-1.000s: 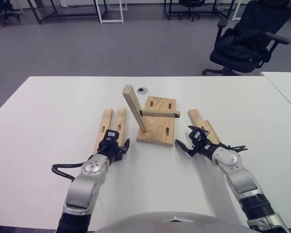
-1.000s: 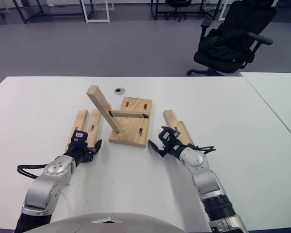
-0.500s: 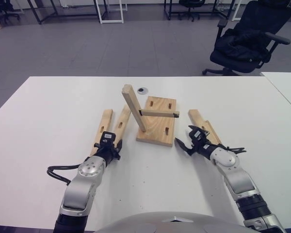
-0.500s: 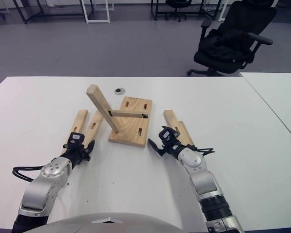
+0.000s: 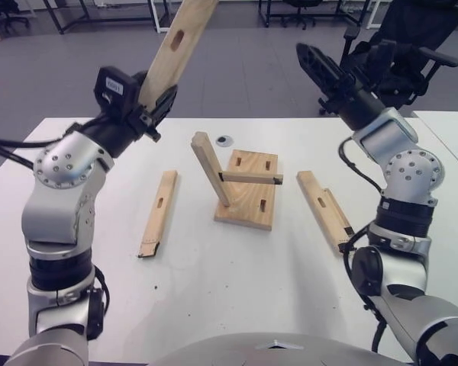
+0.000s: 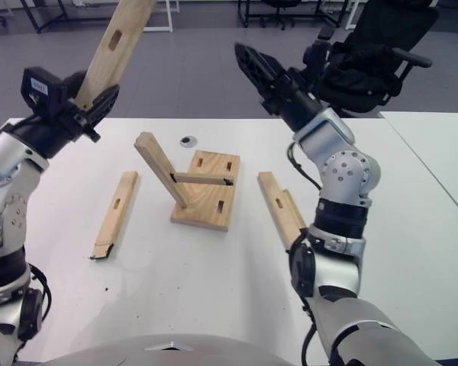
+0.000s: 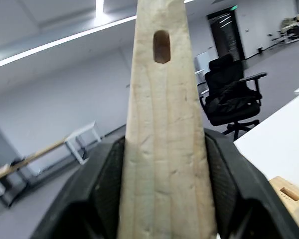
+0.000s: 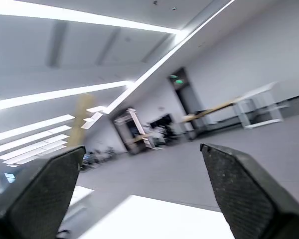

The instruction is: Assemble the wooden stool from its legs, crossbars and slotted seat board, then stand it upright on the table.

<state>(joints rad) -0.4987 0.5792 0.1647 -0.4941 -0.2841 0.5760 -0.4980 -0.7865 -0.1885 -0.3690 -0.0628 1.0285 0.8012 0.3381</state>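
The left pincer [image 5: 156,99] is clenched on a wooden leg [image 5: 179,38], held high over the desk [image 5: 76,191] and tilted, its upper end passing the view's top edge. Below this pincer a second leg [image 5: 159,212] lies flat. The right pincer [image 5: 320,65] hangs released, fingers [image 8: 45,191] spread wide, above the desk's far edge. Between and below both pincers sits the seat board [image 5: 250,200], bearing one slanted leg [image 5: 212,168] and a crossbar [image 5: 250,178]. Two wooden pieces [image 5: 324,210] lie under the right pincer, well inside the desk's edges.
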